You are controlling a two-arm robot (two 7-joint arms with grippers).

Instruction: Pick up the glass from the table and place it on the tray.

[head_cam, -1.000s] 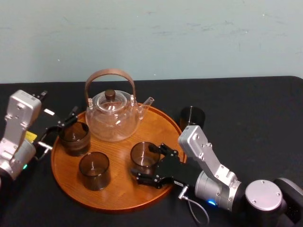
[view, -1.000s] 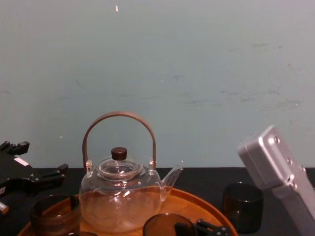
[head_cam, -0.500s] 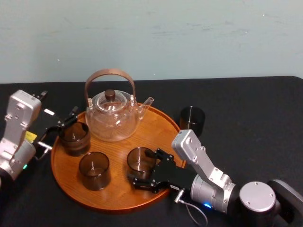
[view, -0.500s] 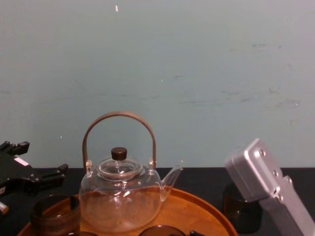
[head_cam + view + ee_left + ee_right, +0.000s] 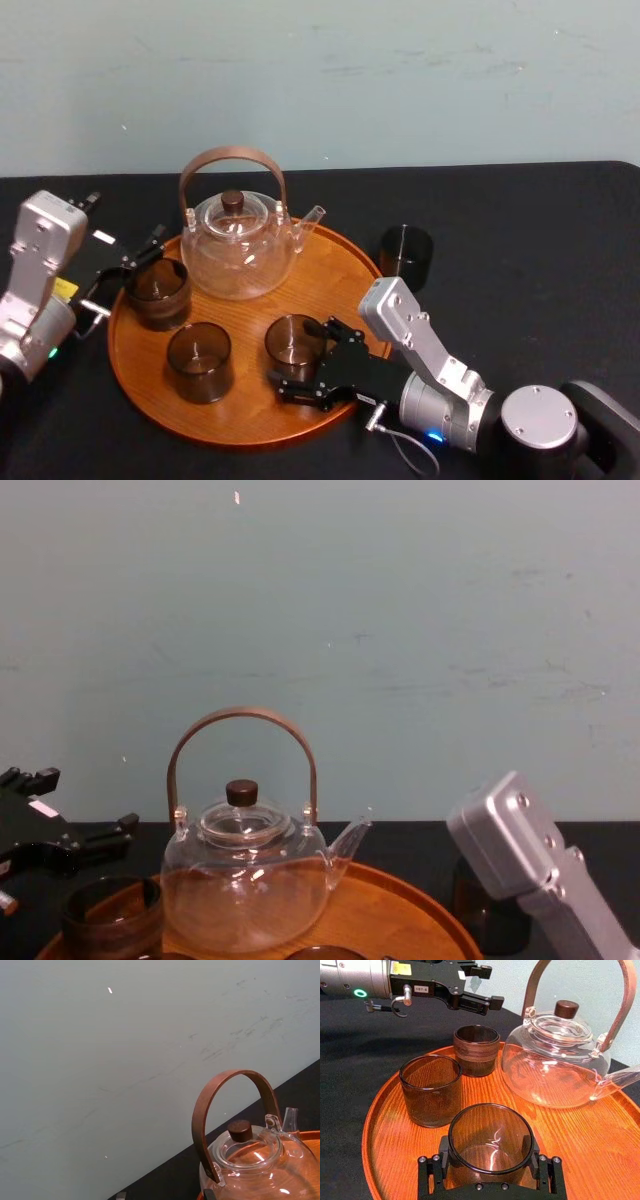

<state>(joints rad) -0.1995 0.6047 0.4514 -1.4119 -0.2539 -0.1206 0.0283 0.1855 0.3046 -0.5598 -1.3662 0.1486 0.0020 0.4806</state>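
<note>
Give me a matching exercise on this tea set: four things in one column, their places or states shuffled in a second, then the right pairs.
Things
1. teapot
2. ribbed glass
3. rightmost glass
4. right gripper

Places or states
A. on the black table, off the tray
B. open around a smooth glass at the tray's near side
C. at the tray's far side
D. at the tray's left edge, beside the left gripper

Pairs: 1-C, 2-D, 3-A, 4-B
</note>
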